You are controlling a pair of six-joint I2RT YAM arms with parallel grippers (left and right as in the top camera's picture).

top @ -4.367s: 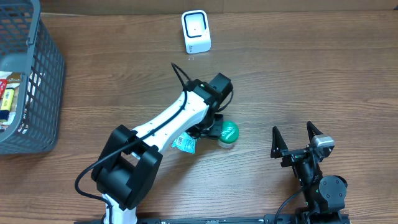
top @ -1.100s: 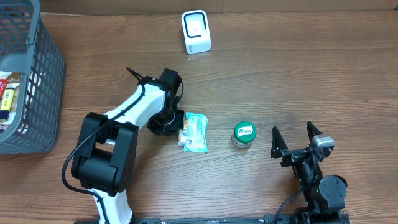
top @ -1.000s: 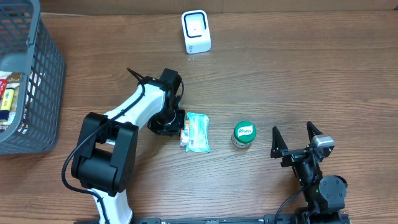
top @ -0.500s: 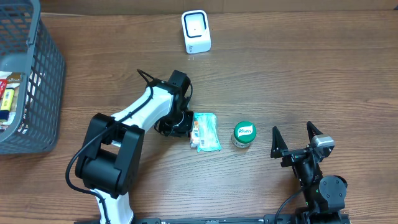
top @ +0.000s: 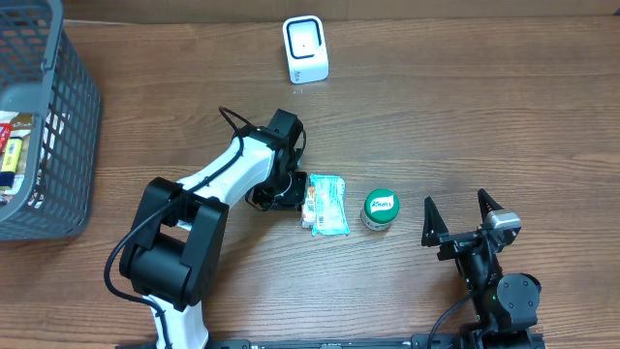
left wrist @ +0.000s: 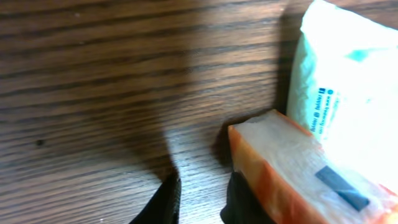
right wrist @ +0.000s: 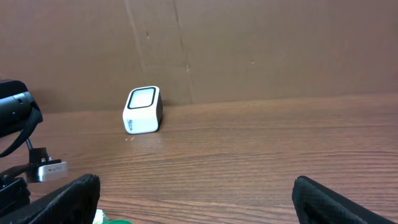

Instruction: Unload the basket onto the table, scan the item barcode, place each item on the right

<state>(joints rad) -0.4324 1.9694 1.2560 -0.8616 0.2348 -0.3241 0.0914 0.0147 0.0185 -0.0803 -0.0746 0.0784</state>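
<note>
Reaching from its base at 7 o'clk of the table [top: 504, 97] (overhead view, 12 = far edge), L arm [top: 242, 167] runs toward 1 o'clk. Black shoulder block sits low, white link slants up-right, and the wrist bends over so the L gripper [left wrist: 203, 190] points nearly straight down, low over the wood. On the L wrist cam its two dark fingers [left wrist: 166, 200] stand nearly together, w/ only a thin strip of wood btwn them and nothing pinched: closed & empty.

Packet [top: 327, 204] lies flat near table centre, at 3 o'clk of the L gripper, long side running approx 12–6, slightly tilted. A separate small orange-edged pack lies between it and the fingertips. The nearer finger sits just beside that edge; touching or not, can't tell. The packet's wrap is pale w/ small blue print.

Green-lidded jar [top: 381, 209] stands upright at 3 o'clk of the packet, near but apart. White scanner [top: 305, 48] stands at 12 o'clk of the packet, well apart, by the far edge. Grey basket [top: 73, 116] w/ some goods inside sits at 9–10 o'clk, far L edge.

R arm [top: 499, 291] is folded at 5 o'clk, R gripper [top: 455, 206] pointing to 12, its fingers [right wrist: 65, 200] spread wide, holding nothing. Jar is at its 9 o'clk, apart. R wrist cam looks level across the wood to the scanner.
</note>
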